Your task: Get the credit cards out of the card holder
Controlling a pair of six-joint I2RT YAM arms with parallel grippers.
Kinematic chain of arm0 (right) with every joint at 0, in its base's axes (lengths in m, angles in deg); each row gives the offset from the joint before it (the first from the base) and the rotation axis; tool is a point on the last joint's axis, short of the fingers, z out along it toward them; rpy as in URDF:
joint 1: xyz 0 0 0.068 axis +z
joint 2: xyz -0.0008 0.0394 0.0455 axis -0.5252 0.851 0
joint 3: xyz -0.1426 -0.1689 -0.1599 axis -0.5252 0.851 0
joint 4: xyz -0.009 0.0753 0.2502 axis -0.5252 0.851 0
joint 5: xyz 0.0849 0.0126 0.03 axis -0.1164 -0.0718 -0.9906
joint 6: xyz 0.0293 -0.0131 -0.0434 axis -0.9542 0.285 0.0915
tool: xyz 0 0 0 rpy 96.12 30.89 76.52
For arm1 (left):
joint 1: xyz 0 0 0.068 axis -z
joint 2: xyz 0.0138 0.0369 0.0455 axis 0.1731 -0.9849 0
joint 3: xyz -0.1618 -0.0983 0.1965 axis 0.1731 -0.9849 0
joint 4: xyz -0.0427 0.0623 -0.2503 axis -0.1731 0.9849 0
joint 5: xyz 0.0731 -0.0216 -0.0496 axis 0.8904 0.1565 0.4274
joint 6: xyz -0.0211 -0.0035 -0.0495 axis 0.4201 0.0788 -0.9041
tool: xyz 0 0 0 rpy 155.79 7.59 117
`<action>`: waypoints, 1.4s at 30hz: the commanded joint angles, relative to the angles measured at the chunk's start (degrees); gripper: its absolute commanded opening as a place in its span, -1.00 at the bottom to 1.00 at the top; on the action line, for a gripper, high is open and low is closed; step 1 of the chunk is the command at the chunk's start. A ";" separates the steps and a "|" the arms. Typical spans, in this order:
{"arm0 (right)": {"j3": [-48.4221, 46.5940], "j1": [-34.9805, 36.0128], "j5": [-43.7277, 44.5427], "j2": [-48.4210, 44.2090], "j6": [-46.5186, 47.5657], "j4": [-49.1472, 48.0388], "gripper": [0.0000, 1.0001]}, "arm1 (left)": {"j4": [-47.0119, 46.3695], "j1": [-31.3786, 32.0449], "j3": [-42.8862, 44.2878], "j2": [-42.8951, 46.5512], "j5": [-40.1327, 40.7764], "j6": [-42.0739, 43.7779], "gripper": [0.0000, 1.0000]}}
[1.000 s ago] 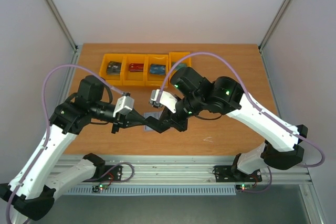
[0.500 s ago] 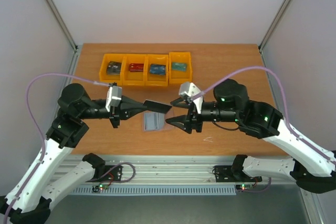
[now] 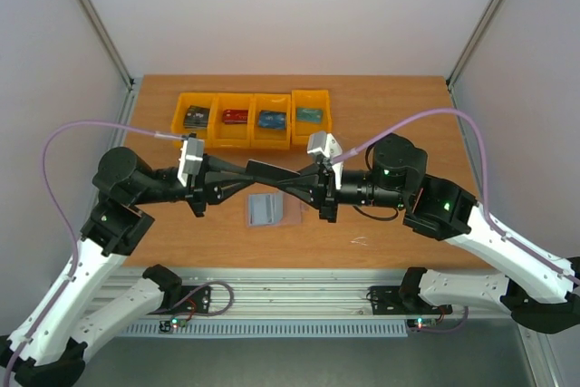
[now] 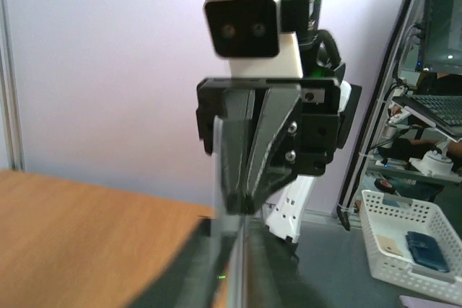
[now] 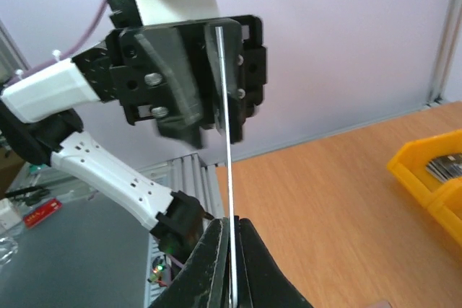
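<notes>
A thin credit card (image 3: 272,171) hangs above the table, held flat between both arms. My left gripper (image 3: 250,173) is opening at its left end and my right gripper (image 3: 296,178) is shut on its right end. The right wrist view shows the card (image 5: 228,142) edge-on as a pale line, rising from my right gripper (image 5: 231,227) to the left gripper's jaws. In the left wrist view the blurred card (image 4: 216,178) runs from my left gripper (image 4: 234,250) to the right gripper. The card holder (image 3: 265,209), blue-grey with a pinkish edge, lies open on the table below.
A row of orange bins (image 3: 252,120) with small items stands at the back of the table. A tiny white scrap (image 3: 360,241) lies near the front edge, right of the holder.
The left gripper lifted the card from the holder. The right gripper, open half a second ago, has closed on the card's free end. The card now sits a little higher.
</notes>
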 commanded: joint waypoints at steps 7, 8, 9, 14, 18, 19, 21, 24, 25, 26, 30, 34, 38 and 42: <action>-17.64 2.64 11.08 12.45 5.72 37.21 -0.98 | 46.40 0.30 4.91 8.34 6.89 44.84 0.29; -19.22 4.55 11.92 14.17 7.38 40.40 -0.98 | 49.61 0.30 6.01 8.17 9.26 48.84 0.29; -20.48 6.37 13.54 15.51 8.61 42.61 -0.98 | 52.06 0.30 7.16 7.78 11.31 50.69 0.29; -25.73 13.55 22.65 22.17 13.90 46.05 -0.98 | 58.36 0.26 10.05 3.92 12.42 58.42 0.21; -28.79 15.80 23.85 27.15 16.05 46.41 -0.97 | 62.95 0.38 11.36 0.17 5.20 56.63 0.07; -29.13 15.93 23.35 27.75 16.25 45.94 -0.98 | 63.24 0.39 11.13 -0.13 4.24 56.40 0.02; -29.12 16.16 22.06 27.83 16.36 44.31 -0.98 | 61.35 0.39 10.54 -0.06 3.90 54.08 -0.09; -28.78 16.66 20.67 27.31 16.28 42.50 -0.98 | 52.36 0.39 9.20 1.69 5.42 45.68 -0.31; -28.75 16.97 19.91 27.18 16.36 42.15 -0.98 | 50.71 0.39 8.21 2.46 5.69 44.29 -0.36; -28.81 17.22 19.86 27.18 16.40 41.97 -0.98 | 49.92 0.38 7.45 3.16 5.83 43.86 -0.39; -29.34 17.37 20.58 27.04 16.65 41.93 -0.98 | 49.83 0.38 6.41 3.80 7.29 47.52 -0.40; -29.61 17.42 20.77 26.70 17.31 41.40 -0.98 | 50.59 0.38 7.06 2.86 9.96 50.62 -0.41; -30.16 17.73 22.47 27.27 17.54 41.44 -0.98 | 51.00 0.39 7.40 2.18 10.10 53.51 -0.48; -30.41 17.96 23.39 27.48 17.93 41.16 -0.97 | 51.55 0.39 7.45 1.68 10.49 55.63 -0.67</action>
